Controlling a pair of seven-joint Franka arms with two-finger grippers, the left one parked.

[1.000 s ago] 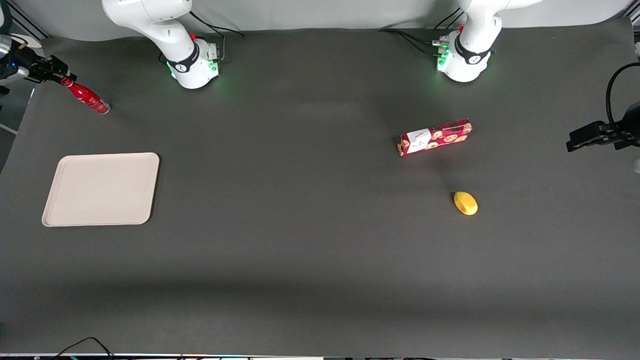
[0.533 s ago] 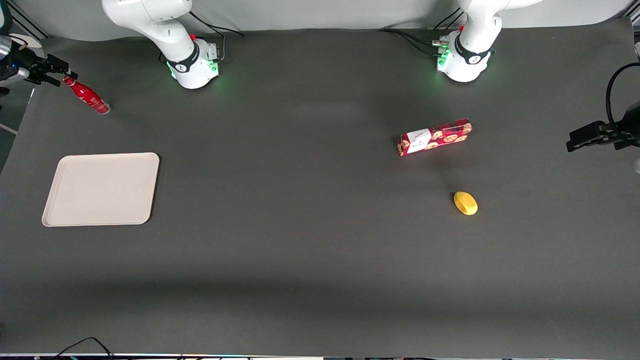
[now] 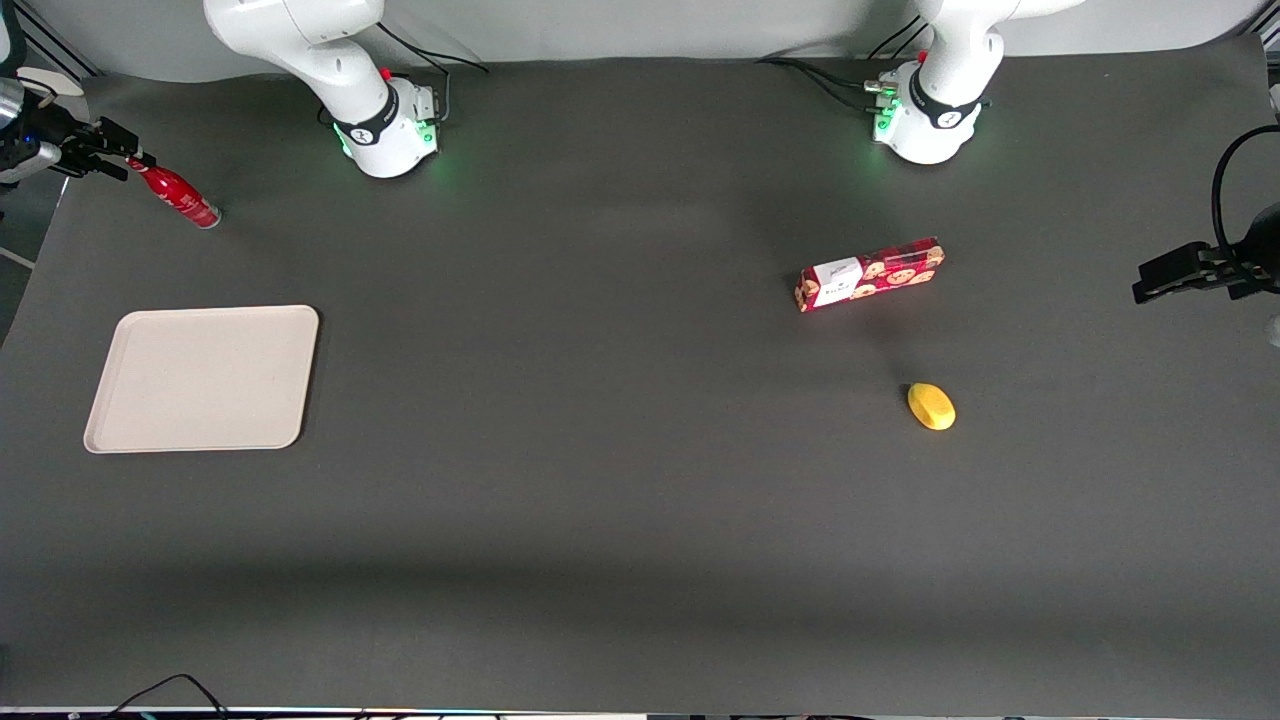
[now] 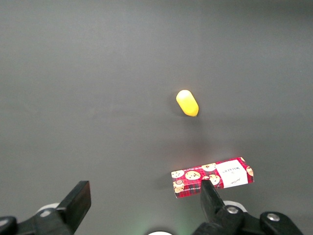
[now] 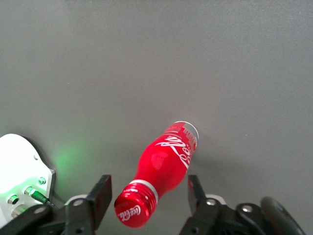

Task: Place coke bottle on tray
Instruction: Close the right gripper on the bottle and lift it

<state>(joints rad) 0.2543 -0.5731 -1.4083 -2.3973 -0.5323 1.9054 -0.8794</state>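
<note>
Open-jawed, my gripper (image 5: pixel 145 196) hangs over the cap of the coke bottle (image 5: pixel 164 171), gripping nothing. Glossy red with white script and a silver neck band, it stands on the table (image 3: pixel 620 450), farther from the front camera than the tray (image 3: pixel 200 378).

A red cookie box (image 3: pixel 870 273) with a white label and cookie pictures lay flat on the dark grey counter (image 3: pixel 620 450), toward the parked arm's end and nearer the counter's back edge than its front edge. A small yellow oval object (image 3: pixel 931 407) sat near the box but apart from it, closer to the front camera and a little more toward the parked arm's end. In the left wrist view the yellow oval object (image 4: pixel 187 103) and the cookie box (image 4: pixel 212 177) lay apart on the same plain surface, with nothing touching either.
</note>
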